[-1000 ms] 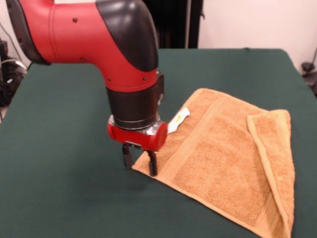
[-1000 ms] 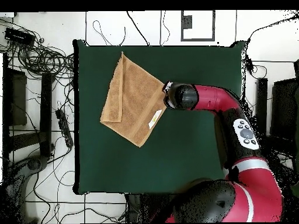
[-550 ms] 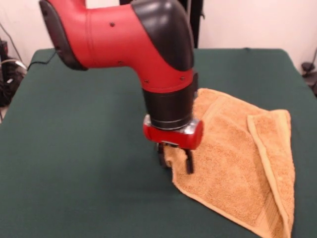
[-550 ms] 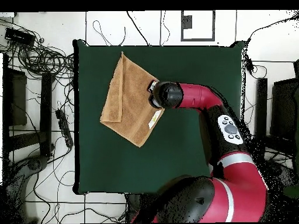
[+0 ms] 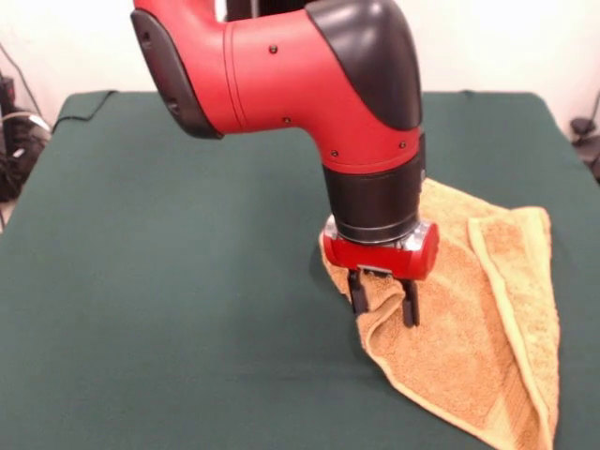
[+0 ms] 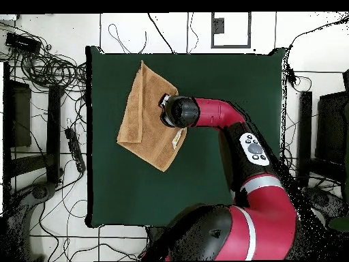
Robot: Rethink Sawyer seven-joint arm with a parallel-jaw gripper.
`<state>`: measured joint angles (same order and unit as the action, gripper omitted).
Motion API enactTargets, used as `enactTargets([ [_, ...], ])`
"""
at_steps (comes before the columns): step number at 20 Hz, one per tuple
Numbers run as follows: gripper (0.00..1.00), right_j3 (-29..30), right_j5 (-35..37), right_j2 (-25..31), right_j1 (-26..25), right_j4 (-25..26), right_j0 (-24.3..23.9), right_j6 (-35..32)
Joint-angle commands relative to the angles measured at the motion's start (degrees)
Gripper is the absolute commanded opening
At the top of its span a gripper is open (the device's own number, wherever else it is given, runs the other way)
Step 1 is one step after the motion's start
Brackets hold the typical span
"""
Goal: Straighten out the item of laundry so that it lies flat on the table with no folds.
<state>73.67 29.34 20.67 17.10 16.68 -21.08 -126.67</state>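
The item of laundry, an orange-tan towel (image 5: 464, 319), lies on the right part of the green table (image 5: 169, 309) in the front view. Its left corner is rucked up into a fold. My gripper (image 5: 384, 302) is open over that rucked edge, just above the cloth. A strip along the towel's right edge (image 5: 525, 272) is folded over onto itself. From overhead, the towel (image 6: 143, 116) is at the table's (image 6: 232, 89) upper left, and the arm's wrist (image 6: 178, 111) hides the gripper.
The table's front edge is out of sight in the front view. Tangled cables (image 6: 48, 68) and dark equipment (image 6: 17, 112) sit on the floor left of the table in the overhead view.
The gripper has moved right in the front view, dragging the towel's left corner with it. That corner now bunches over the towel, and the white label is behind the arm.
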Motion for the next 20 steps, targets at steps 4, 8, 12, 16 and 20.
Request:
enactTargets([
  [4,1.0,5.65,-4.35,-0.83,-3.34,-1.62,2.64,-7.69],
  [8,1.0,5.05,-4.7,-1.04,-4.03,-1.0,2.13,-6.25],
  [12,1.0,4.84,-4.5,-1.26,-4.0,-0.73,2.0,-5.72],
  [16,1.0,4.2,-3.56,-1.56,-3.88,-0.94,2.34,-5.75],
  [20,0.0,2.89,-2.26,-2.26,-4.04,-1.2,2.9,-5.64],
])
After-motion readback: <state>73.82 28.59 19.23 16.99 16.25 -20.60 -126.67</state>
